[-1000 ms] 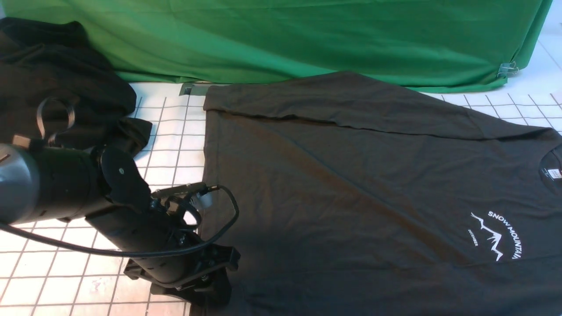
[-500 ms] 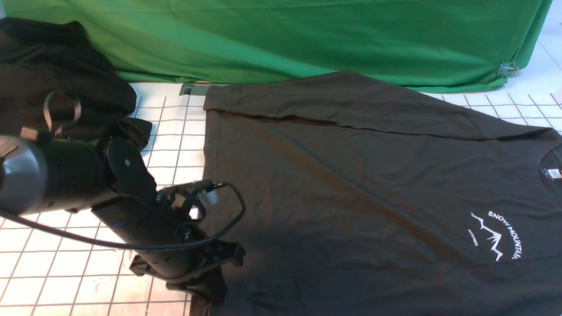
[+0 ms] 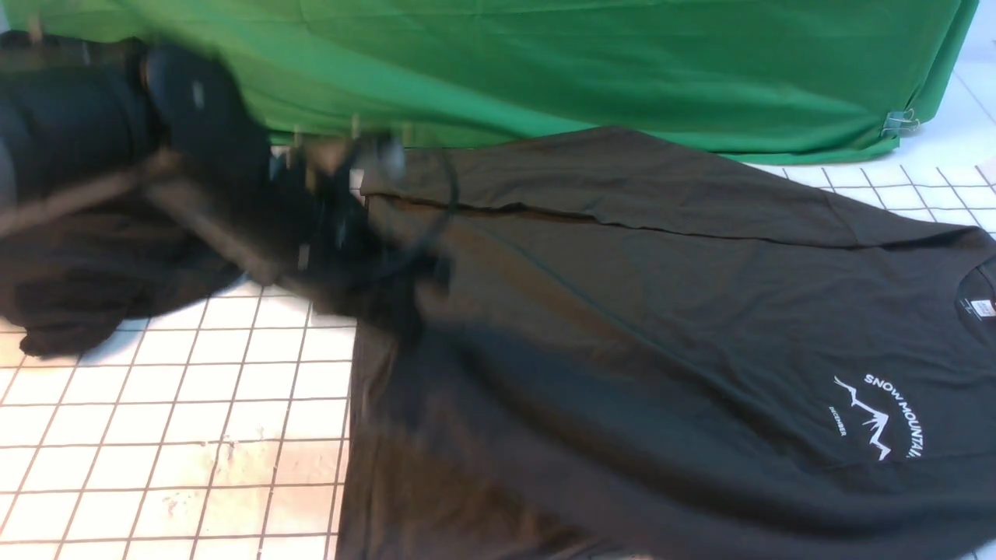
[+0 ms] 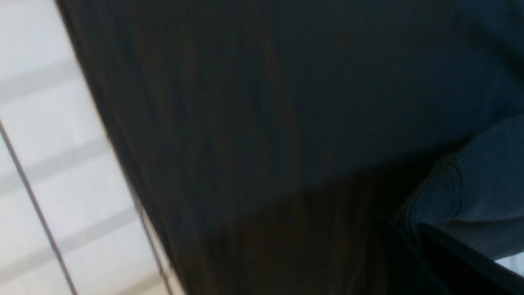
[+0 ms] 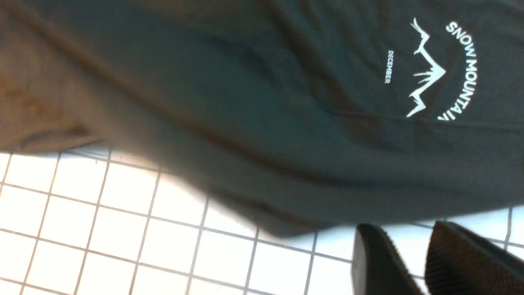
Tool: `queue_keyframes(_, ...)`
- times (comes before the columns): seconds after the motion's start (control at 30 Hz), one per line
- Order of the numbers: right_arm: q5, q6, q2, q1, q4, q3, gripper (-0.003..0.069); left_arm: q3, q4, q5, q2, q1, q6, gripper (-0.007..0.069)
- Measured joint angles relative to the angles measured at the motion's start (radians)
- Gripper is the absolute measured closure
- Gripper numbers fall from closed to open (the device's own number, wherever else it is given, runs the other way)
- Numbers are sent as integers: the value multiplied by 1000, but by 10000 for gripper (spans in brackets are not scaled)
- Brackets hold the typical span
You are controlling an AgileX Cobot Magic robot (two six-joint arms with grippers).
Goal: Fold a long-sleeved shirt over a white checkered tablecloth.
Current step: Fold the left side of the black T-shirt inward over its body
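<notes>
The long-sleeved shirt (image 3: 661, 327) lies spread on the white checkered tablecloth (image 3: 194, 420), its white mountain print (image 3: 879, 416) at the right. My left arm is a blur at the upper left. Its gripper (image 3: 397, 299) is raised over the shirt's left edge, with dark cloth bunched under it. In the left wrist view the shirt (image 4: 266, 102) fills most of the frame and a stitched cuff runs into the shut left gripper (image 4: 405, 229). My right gripper (image 5: 399, 229) is open and empty over the tablecloth (image 5: 123, 221), just off the edge of the shirt (image 5: 262, 102) near the print (image 5: 438, 69).
A green cloth (image 3: 545, 70) hangs across the back, with a metal clip (image 3: 899, 120) at its right end. A deeper-black garment (image 3: 70, 295) is heaped at the far left. The neck label (image 3: 982, 307) sits at the right edge.
My left arm has swung up and away from the front of the table towards the back. Its jaws have shut on the near sleeve's cuff, which has lifted with them.
</notes>
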Motion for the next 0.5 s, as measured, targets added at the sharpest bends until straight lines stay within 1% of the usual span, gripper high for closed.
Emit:
queue_keyframes(0.07, 0, 0, 0, 0, 0, 0, 472, -68, 0, 3, 27, 14, -2, 609)
queue_keyframes(0.1, -1, 0, 0, 0, 0, 0, 470, -164, 0, 13, 78, 40, -10, 609)
queue_keyframes(0.23, -2, 0, 0, 0, 0, 0, 465, -329, -9, 31, 215, 102, -54, 609)
queue_keyframes(0.27, -2, 0, 0, 0, 0, 0, 465, -329, -9, 31, 215, 102, -54, 609)
queue_keyframes(0.37, -3, 0, 0, 0, 0, 0, 461, -395, -39, 36, 332, 139, -70, 608)
queue_keyframes(0.5, -3, 0, 0, 0, 0, 0, 454, -417, -50, 27, 423, 151, -76, 604)
